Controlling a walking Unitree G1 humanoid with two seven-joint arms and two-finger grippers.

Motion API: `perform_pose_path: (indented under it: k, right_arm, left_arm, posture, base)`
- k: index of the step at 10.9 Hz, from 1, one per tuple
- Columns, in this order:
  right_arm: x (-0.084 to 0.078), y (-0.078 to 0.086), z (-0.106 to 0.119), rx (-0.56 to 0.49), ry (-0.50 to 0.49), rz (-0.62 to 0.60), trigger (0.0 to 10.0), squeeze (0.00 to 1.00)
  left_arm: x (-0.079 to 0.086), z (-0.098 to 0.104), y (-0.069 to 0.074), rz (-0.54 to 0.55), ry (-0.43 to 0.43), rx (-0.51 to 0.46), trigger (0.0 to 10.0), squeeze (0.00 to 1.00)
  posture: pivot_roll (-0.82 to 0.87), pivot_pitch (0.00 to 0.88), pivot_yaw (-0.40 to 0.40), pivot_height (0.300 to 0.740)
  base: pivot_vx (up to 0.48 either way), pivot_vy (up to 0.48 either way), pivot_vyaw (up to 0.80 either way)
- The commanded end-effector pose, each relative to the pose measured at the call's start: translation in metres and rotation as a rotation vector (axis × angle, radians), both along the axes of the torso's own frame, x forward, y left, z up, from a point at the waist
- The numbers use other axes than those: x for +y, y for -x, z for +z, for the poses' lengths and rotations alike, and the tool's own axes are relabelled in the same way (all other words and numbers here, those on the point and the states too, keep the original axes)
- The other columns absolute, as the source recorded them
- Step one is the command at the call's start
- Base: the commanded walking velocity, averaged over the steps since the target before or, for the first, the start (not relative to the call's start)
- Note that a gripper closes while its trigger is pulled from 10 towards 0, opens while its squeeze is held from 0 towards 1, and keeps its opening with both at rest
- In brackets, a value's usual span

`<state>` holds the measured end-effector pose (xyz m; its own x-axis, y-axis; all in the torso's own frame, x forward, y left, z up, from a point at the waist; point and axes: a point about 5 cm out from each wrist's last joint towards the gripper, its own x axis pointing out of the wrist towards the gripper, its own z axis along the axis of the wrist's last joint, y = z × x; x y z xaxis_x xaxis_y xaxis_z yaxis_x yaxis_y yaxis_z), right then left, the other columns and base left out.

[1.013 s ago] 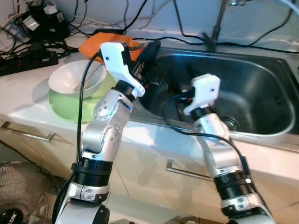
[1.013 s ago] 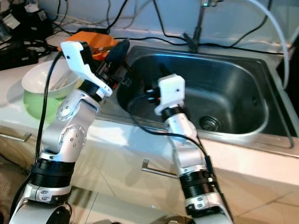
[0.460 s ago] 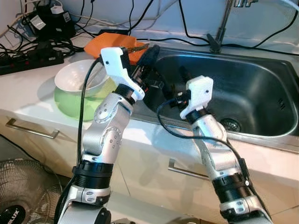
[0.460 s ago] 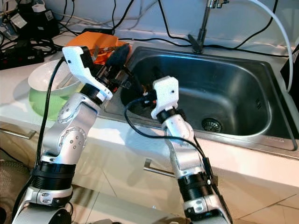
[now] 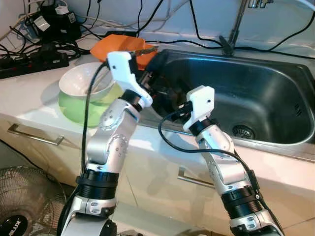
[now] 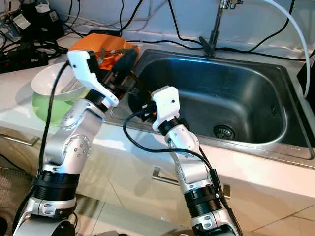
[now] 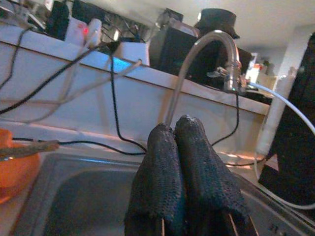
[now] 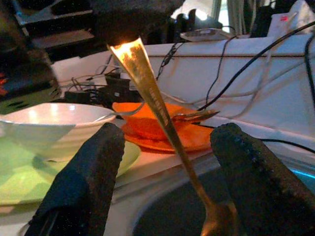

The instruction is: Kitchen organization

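**Two grippers at the left rim of the sink, a spoon hanging between the right fingers**

From the head cameras, both arms reach over the counter (image 5: pixel 29 98) toward the left end of the steel sink (image 5: pixel 275 93). The left gripper (image 5: pixel 158 61) sits above the sink's left rim, just beside the orange plate (image 5: pixel 110 46). The right gripper (image 6: pixel 139 105) is lower, above the basin near its left wall, largely hidden behind its white wrist housing, so these views do not settle how its fingers stand.

The wrist cameras fill that in. The left wrist view shows the left gripper's (image 7: pixel 183 172) two black fingers closed on the end of a spoon's handle, pointing across the basin at the faucet (image 7: pixel 206 54) and the wall behind. The right wrist view shows the right gripper (image 8: pixel 165 162) with its fingers spread wide apart and the metal spoon (image 8: pixel 162 123) hanging tilted in the gap, handle up and catching light, bowl end down above the sink. Neither finger visibly touches the spoon, as it is held by the left gripper and the right has yet to close on it.

That same view looks out over the rim to the white bowl (image 8: pixel 49 125) standing on the green plate (image 8: pixel 123 155), with a second utensil (image 8: pixel 194 116) resting on the orange plate behind. In the head views the stacked bowl and plate stand on the counter left of the sink, near a tangle of black cables (image 5: pixel 44 49).
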<state>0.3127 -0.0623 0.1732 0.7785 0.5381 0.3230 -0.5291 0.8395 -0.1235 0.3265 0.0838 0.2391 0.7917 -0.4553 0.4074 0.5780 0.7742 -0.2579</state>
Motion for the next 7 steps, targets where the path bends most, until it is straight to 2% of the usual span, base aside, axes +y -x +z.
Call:
perform_pose_path:
  k: [1, 2, 4, 7]
  right_arm:
    - [0.002, 0.003, -0.001, 0.01, -0.008, 0.019, 10.0, 0.0]
    - [0.004, 0.004, -0.002, 0.015, -0.003, 0.024, 10.0, 0.0]
    - [0.007, 0.001, -0.008, 0.015, 0.031, 0.013, 10.0, 0.0]
    - [0.008, -0.003, -0.009, 0.015, 0.041, -0.007, 10.0, 0.0]
  left_arm:
    - [0.003, 0.006, -0.002, 0.018, 0.0, -0.019, 10.0, 0.0]
    - [0.004, 0.006, -0.003, 0.015, -0.007, -0.011, 10.0, 0.0]
    - [-0.007, -0.001, 0.002, -0.116, -0.025, 0.04, 10.0, 0.0]
    - [-0.006, -0.004, 0.003, -0.161, -0.049, 0.062, 10.0, 0.0]
  posture:
    - [0.0, 0.02, 0.06, 0.74]
    - [0.0, 0.022, 0.06, 0.74]
    - [0.0, 0.026, 0.066, 0.74]
    - [0.01, 0.033, 0.07, 0.74]
  base:
    - [0.0, 0.0, 0.0]
    - [0.0, 0.0, 0.0]
    - [0.0, 0.0, 0.0]
    - [0.0, 0.0, 0.0]
